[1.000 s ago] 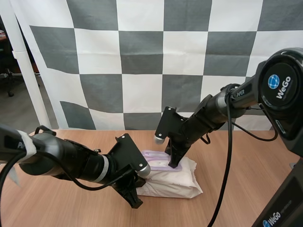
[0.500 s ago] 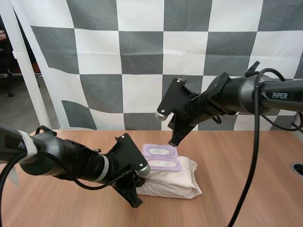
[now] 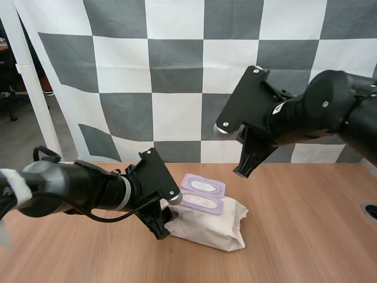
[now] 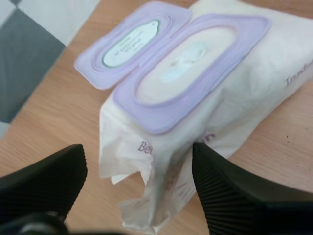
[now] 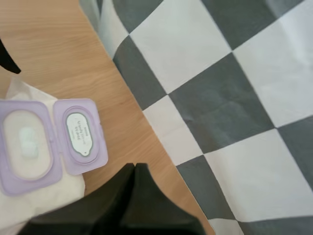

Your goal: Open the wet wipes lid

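Observation:
The white wet wipes pack (image 3: pixel 209 227) lies on the wooden table. Its purple lid (image 3: pixel 203 185) is flipped back flat, and a wipe shows in the oval opening (image 3: pixel 202 204). My left gripper (image 3: pixel 160 221) is low at the pack's left end. In the left wrist view, my left gripper (image 4: pixel 139 161) is open, its fingers (image 4: pixel 49 176) on either side of the crumpled end of the pack (image 4: pixel 254 88), below the lid (image 4: pixel 129 44). My right gripper (image 3: pixel 243 171) hangs shut in the air, above and to the right of the pack. The right wrist view looks past this gripper (image 5: pixel 136 169) to the open lid (image 5: pixel 80 134).
Bare table (image 3: pixel 306 236) stretches to the right of the pack and in front of it. A small dark round fitting (image 3: pixel 371 211) sits at the table's right edge.
My right gripper flipped the lid back, then rose up and to the right. My left gripper opened, let go of the pack's end and drew back slightly. The pack turned a little.

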### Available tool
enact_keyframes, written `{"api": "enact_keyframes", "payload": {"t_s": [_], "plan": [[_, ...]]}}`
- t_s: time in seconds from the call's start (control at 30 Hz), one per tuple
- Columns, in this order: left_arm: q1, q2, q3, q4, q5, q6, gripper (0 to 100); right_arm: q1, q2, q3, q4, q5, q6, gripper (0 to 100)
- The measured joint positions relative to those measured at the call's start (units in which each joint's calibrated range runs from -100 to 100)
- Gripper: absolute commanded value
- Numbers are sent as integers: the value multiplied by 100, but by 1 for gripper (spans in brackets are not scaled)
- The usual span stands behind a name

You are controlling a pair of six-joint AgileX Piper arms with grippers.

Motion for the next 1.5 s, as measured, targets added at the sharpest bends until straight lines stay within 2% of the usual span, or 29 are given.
{"api": "enact_keyframes", "payload": {"t_s": [0.2,0.27,0.33,0.37,0.43,0.53,0.63,0.8,0.97,1.03,1.17,1.23,1.5], "plan": [[0,-629,-194,547,198,-73,100,0,-678,0,0,-16,499,0],[0,-1265,-431,1118,684,-888,100,0,-1194,0,0,-32,902,0],[0,-1662,-617,1472,1151,-1319,90,0,-1645,0,38,-100,1254,0],[0,-1941,-738,1730,1490,-1604,85,0,-1835,0,106,-186,1417,0],[8,-2417,-1005,2101,2109,-2050,66,0,-1931,0,184,-276,1530,0],[128,-3094,-1393,2354,2917,-2653,32,0,-1986,0,211,-272,1729,0],[184,-3648,-1635,2344,3375,-3085,0,0,-2158,0,224,-292,1857,0],[184,-4561,-1755,2063,3318,-3498,0,0,-2520,0,236,-309,2137,0],[184,-5289,-1755,1960,2496,-4197,0,0,-2860,0,236,-568,2148,0],[152,-5462,-1755,2132,1957,-4511,0,0,-2934,0,225,-608,2148,0],[-40,-5546,-1755,2734,1120,-5078,0,0,-2948,85,148,-675,2182,0],[-89,-5577,-1755,2906,992,-5197,0,0,-2948,174,94,-815,2246,0],[-167,-5683,-1755,3261,854,-5542,0,0,-2963,355,-7,-1005,2348,0]]}}
